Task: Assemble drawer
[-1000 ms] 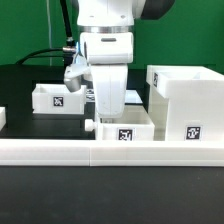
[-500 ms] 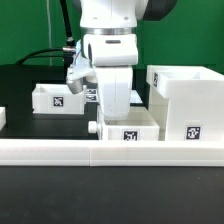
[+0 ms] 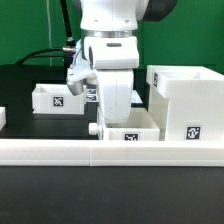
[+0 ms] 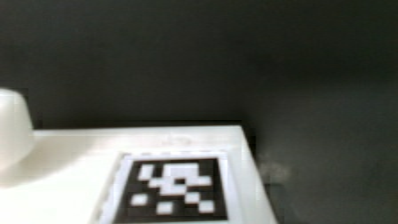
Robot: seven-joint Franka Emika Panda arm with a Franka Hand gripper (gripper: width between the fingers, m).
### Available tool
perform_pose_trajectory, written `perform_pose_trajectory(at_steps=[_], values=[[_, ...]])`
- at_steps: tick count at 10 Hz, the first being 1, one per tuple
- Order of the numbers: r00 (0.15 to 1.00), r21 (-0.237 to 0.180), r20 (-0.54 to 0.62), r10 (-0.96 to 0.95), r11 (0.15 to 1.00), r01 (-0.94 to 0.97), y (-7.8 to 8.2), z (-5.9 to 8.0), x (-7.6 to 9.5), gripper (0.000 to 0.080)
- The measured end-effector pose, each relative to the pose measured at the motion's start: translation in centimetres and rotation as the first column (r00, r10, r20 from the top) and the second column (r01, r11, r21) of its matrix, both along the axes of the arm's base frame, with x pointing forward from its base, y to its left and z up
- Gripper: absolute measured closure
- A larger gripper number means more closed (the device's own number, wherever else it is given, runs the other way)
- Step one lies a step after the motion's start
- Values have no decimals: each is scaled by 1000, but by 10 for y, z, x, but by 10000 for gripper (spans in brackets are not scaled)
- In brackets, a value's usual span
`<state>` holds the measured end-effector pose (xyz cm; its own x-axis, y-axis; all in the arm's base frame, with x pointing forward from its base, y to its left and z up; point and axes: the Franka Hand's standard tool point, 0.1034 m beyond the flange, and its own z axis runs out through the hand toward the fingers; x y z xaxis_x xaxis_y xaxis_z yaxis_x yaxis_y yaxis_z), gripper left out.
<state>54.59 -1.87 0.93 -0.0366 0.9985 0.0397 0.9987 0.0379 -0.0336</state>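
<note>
Where the black table (image 3: 30, 75) met the near edge, the long low white rail (image 3: 50, 152) ran across the whole exterior view. Behind it, at the exterior view's right, stood the big cube housing (image 3: 200, 105), upright, w/ a tag (image 3: 192, 131) on its near face. The white arm (image 3: 108, 20) came straight down at centre.

Just beside the housing, on the exterior view's left of it & right behind the rail, sat the front tray (image 3: 140, 125), tag (image 3: 127, 136) facing the camera, a small white knob (image 3: 92, 128) on its side away from the housing. The rear tray (image 3: 45, 97) lay further back toward the exterior view's left, well apart from the housing, partly hidden by the arm.

The gripper (image 3: 112, 112) hung low at the front tray's back edge; its fingers were nearly closed, pressed on something.

The wrist view was blurred: a white part's flat surface (image 4: 71, 150) w/ a tag on it, dark table beyond.
</note>
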Motion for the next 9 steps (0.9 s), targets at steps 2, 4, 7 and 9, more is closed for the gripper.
perform_pose_trajectory(at_steps=[2, 4, 7, 9], values=[[1000, 2, 5, -3, 1000, 3, 3, 3, 2, 757], [1000, 2, 3, -7, 1000, 7, 3, 3, 1, 757], [1000, 3, 2, -7, 1000, 7, 3, 2, 0, 757], [1000, 5, 11, -2, 1000, 2, 6, 2, 1, 757]])
